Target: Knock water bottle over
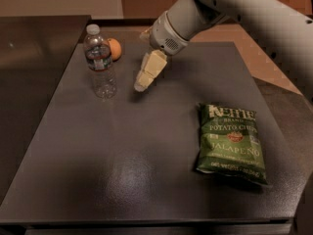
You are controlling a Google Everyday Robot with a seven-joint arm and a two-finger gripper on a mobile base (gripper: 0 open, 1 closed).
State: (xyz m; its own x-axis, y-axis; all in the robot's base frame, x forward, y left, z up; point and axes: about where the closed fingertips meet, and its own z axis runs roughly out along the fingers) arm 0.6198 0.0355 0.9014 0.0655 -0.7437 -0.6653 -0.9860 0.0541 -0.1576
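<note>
The dark bench [122, 160] fills most of what I can see from here, with its far edge up by the wall and its near edge closest to me.

Toward the far left corner stands the water bottle [100, 62]. It is upright, with the white cap on top and a dark label band round its upper half, and the clear ribbed body below rests on the bench top. It sits in from the left edge, not right on it.

Just behind the bottle and a little to its right, close to the far edge, lies an orange [115, 48]. The bottle's shoulder hides part of it, and I cannot tell whether the two touch.

Next comes the gripper [141, 85], near the bottle on its right but clear of it, with a strip of bare bench between them. It slants downward and to the left, and its tip hangs well above the surface, higher than the bottle's base. Its cream fingers [152, 63] are wide open with a gap between them, and they hold nothing. The grey arm [230, 6] runs up from it toward the far right corner and out past the top edge of view.

Well over toward the near right corner, a green chip bag [232, 143] lies flat with its printed face up and its right side close to the right edge.
</note>
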